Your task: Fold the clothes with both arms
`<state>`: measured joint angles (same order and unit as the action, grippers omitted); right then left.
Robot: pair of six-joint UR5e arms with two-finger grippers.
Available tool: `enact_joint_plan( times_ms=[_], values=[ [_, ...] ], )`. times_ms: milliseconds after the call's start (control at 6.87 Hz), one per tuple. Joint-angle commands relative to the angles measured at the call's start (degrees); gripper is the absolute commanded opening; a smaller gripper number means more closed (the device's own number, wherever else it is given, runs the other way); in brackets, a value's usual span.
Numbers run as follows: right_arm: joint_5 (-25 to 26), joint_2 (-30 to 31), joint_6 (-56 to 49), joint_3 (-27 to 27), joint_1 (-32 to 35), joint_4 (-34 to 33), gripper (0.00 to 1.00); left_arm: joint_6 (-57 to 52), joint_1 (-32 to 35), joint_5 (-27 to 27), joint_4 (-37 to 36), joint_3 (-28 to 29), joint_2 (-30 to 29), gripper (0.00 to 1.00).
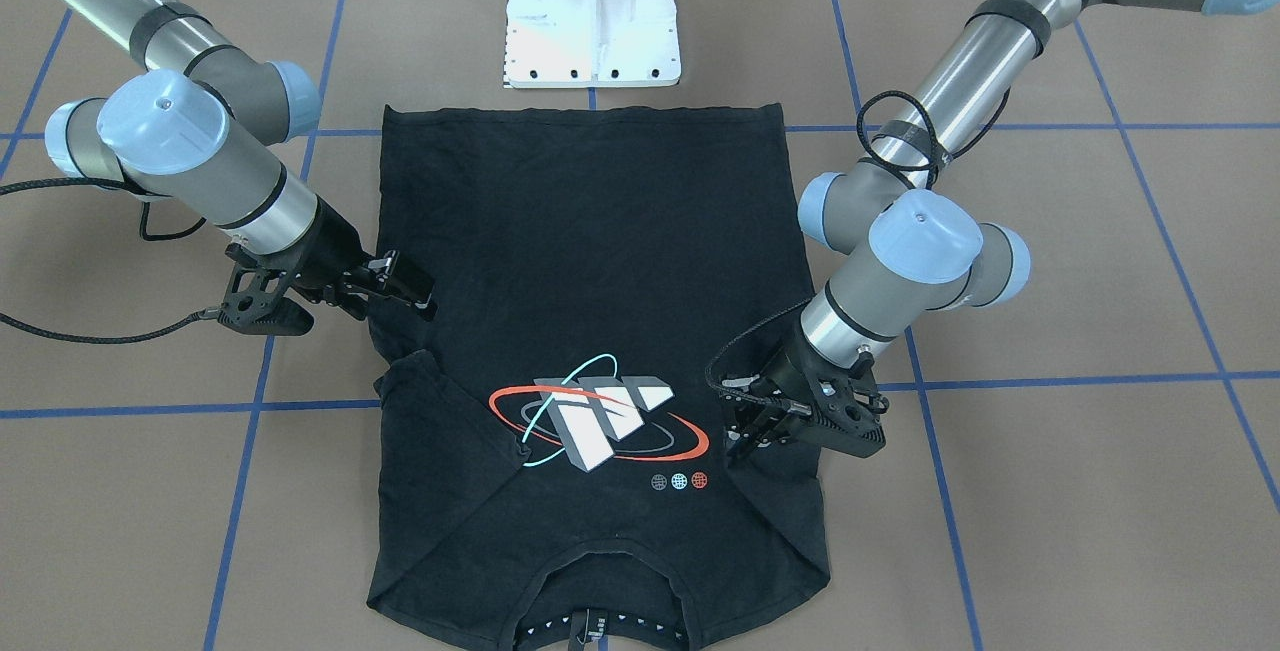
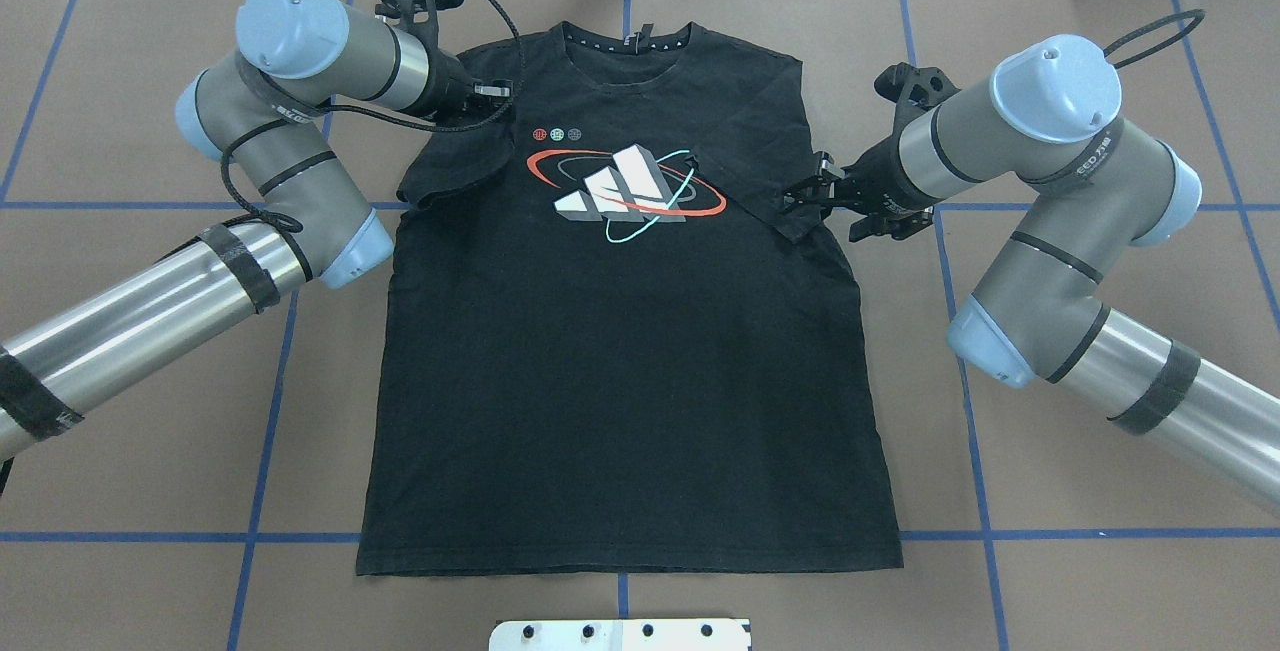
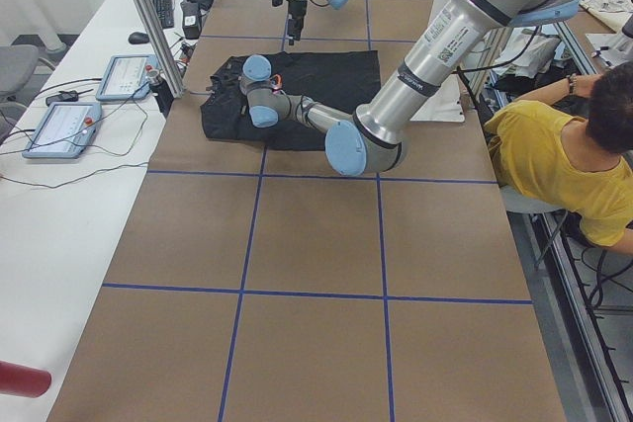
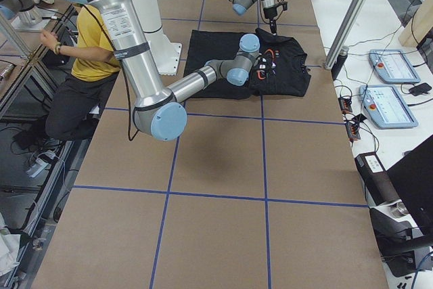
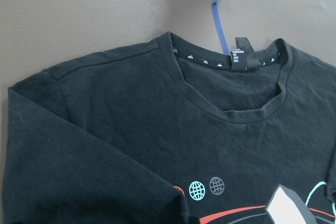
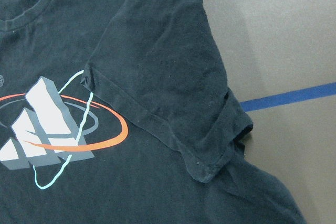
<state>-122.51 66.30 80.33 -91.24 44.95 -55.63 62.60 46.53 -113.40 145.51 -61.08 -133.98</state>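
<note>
The black T-shirt (image 2: 620,361) lies flat, print side up, with its collar (image 5: 231,111) at the far edge from the robot. Both sleeves are folded inward onto the chest. My left gripper (image 2: 500,103) (image 1: 738,423) hovers at the hem corner of the left sleeve (image 2: 450,166), jaws just starting to open. My right gripper (image 2: 803,199) (image 1: 410,286) hovers at the shirt's side edge by the right sleeve (image 6: 157,77), which lies loose on the shirt. It is open. No fingers show in either wrist view.
The white pedestal base (image 1: 593,21) stands just behind the shirt's bottom hem. Blue tape lines (image 2: 270,411) cross the brown table. A seated person in a yellow shirt (image 3: 554,160) is beside the robot. Control tablets (image 3: 59,130) lie on a side bench.
</note>
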Motion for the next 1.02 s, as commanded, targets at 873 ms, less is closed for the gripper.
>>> enact_joint_plan(
  times_ms=[873],
  values=[
    [23.6,20.2,33.8,-23.5,-18.6,-7.0,0.99,9.9,0.4,-5.2,-0.5,-26.7,18.0,0.93]
  ],
)
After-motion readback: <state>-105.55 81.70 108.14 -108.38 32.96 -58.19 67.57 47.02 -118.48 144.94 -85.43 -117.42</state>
